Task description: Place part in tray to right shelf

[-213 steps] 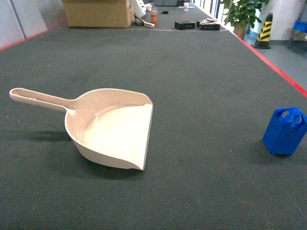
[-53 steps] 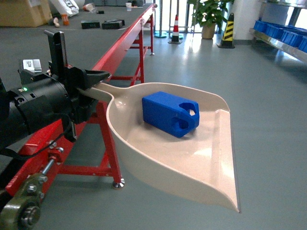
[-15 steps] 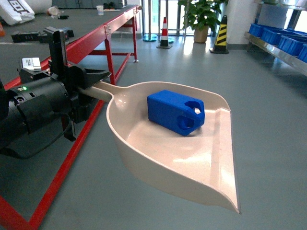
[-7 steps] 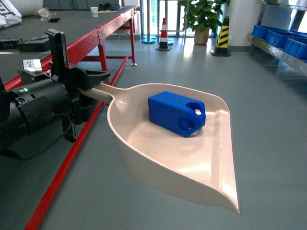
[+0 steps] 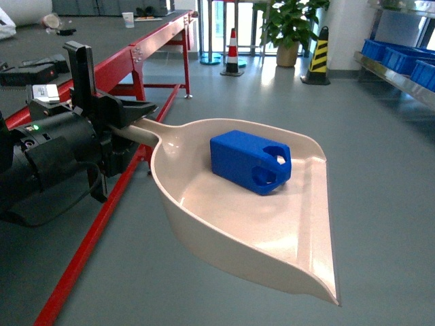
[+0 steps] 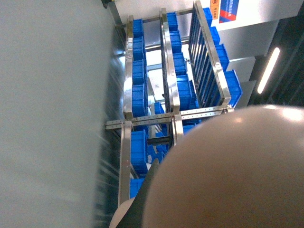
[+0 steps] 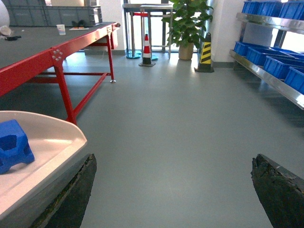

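The cream-beige tray (image 5: 272,231) hangs in the air over the floor, and my left gripper (image 5: 132,122) is shut on its long handle. The blue part (image 5: 250,161) lies on its side inside the tray, holes facing the front lip. In the left wrist view the tray's underside (image 6: 228,171) fills the lower right, with the steel right shelf (image 6: 168,90) beyond it. In the right wrist view the tray (image 7: 52,142) and part (image 7: 14,145) sit at the left edge, while my right gripper (image 7: 173,185) stands open with only floor between its fingers.
A red-framed table (image 5: 153,58) runs along the left. A steel rack with blue crates (image 5: 401,61) lines the right wall. A traffic cone (image 5: 232,51), a striped bollard (image 5: 318,56) and a potted plant (image 5: 285,27) stand at the far end.
The background has slid: the red table legs and floor have shifted as the base travels. Tray and part lay apart on the table earlier; now my left gripper holds the tray with the part inside.
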Robot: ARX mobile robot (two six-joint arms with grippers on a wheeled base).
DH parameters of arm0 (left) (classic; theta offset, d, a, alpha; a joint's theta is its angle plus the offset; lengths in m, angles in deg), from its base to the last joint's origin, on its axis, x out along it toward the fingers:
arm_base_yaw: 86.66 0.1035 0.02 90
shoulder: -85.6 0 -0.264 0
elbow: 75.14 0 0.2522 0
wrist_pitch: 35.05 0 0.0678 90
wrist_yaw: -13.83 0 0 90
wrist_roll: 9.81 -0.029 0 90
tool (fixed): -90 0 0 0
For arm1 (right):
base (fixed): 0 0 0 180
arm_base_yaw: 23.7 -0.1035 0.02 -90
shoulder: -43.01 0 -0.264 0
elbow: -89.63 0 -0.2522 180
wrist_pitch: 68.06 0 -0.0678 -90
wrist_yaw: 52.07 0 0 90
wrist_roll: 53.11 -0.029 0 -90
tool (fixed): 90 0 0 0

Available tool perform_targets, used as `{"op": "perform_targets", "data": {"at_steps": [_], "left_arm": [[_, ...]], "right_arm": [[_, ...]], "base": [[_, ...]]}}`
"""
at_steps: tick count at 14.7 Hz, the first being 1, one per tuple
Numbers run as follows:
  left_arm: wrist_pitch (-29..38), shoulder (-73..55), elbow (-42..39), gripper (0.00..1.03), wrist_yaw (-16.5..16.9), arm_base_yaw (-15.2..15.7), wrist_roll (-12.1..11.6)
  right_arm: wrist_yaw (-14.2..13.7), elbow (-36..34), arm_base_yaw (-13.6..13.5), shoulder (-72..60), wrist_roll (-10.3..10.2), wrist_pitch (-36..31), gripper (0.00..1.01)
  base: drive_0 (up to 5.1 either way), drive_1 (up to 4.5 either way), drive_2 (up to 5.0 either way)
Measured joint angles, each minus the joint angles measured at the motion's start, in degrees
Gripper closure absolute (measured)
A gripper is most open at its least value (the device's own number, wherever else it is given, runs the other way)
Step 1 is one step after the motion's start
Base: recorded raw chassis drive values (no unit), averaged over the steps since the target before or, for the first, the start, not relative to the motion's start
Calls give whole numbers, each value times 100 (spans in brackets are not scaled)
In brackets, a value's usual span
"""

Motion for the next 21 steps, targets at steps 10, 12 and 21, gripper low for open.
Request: {"op": "perform_targets", "data": {"at_steps": [10, 12, 21], "left_arm": [[7, 0, 0, 90, -11, 0, -7], [-2, 0, -2, 90, -11, 0, -2], [-9, 0, -2, 90, -15, 0, -4]], "right_arm": [[0, 0, 0, -4, 0, -15, 3], [0, 0, 0, -7, 0, -17, 3], [0, 0, 0, 15, 0, -9, 3]], "base": [[-1, 420, -422], [-1, 421, -422], [-1, 421, -422]]}}
